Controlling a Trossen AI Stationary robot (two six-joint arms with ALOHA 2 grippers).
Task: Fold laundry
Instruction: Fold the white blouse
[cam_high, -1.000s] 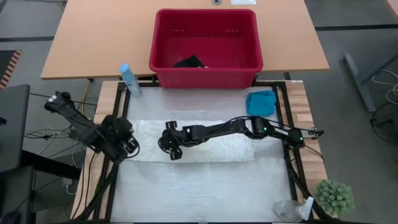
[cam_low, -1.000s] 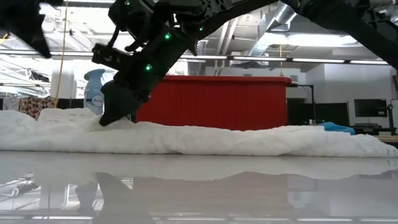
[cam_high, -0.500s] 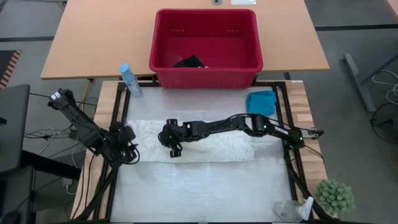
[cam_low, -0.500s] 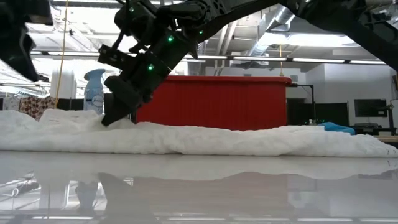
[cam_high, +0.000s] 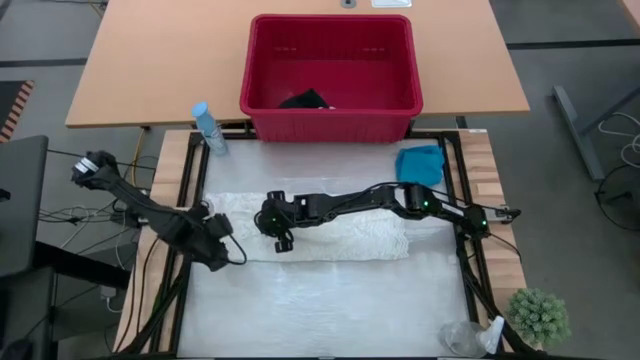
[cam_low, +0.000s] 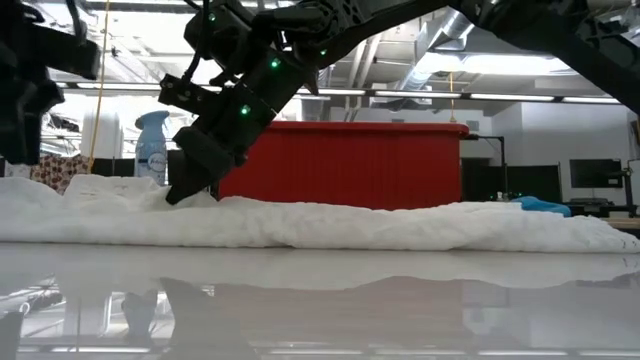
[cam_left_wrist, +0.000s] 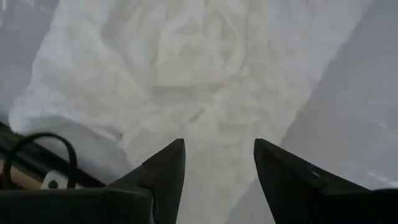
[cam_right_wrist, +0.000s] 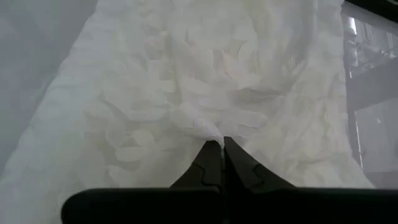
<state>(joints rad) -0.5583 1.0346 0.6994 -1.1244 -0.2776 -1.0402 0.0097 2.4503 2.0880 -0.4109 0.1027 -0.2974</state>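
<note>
We see the cream-white lacy cloth (cam_high: 320, 232) lying folded into a long band across the middle of the table (cam_high: 330, 310), its textured surface bunched in places. The right gripper (cam_high: 278, 232) reaches across from the right side and rests on the cloth toward its left part; in its wrist view the fingers are pressed together with a small pinch of fabric (cam_right_wrist: 208, 132) at their tips, though we cannot be sure how firmly it is caught. The left gripper (cam_high: 222, 250) sits at the cloth's left end, near its front corner, with its jaws standing wide apart and nothing between them. The turquoise-blue garment (cam_high: 420, 163) lies apart near the table's right edge. The dark garment (cam_high: 305, 100) sits inside the red basket (cam_high: 330, 118) behind the table. A blue spray bottle (cam_high: 207, 127) stands left of the basket.
</note>
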